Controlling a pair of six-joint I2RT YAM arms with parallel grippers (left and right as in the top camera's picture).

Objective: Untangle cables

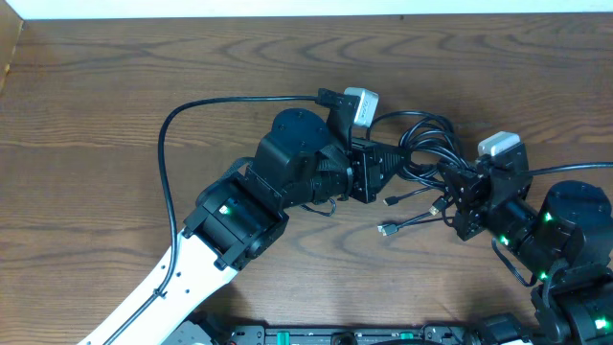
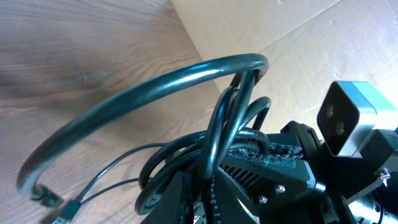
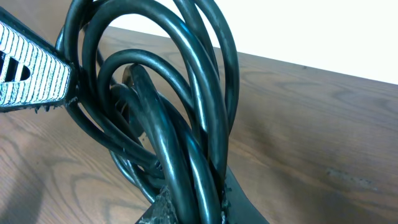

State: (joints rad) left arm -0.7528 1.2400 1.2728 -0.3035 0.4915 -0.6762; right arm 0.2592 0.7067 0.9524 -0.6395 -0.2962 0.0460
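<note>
The cables [image 1: 426,144] are a clump of thin black loops held up between my two grippers, well above the wooden table [image 1: 96,105]. Loose ends with small plugs [image 1: 388,229] trail toward the front. My left gripper [image 1: 395,163] is shut on the clump's left side; in the left wrist view the cable loops [image 2: 211,124] run between its fingers [image 2: 208,199]. My right gripper [image 1: 448,184] is shut on the clump's right side; in the right wrist view the cable strands [image 3: 186,93] stand between its jaws [image 3: 199,205]. The left gripper's fingertip [image 3: 31,74] shows at the upper left there.
A thicker black arm cable [image 1: 177,125] arcs over the table left of my left arm. The table's back edge and a pale wall [image 1: 306,8] lie beyond. In the left wrist view my right arm's camera housing [image 2: 348,118] sits close at the right.
</note>
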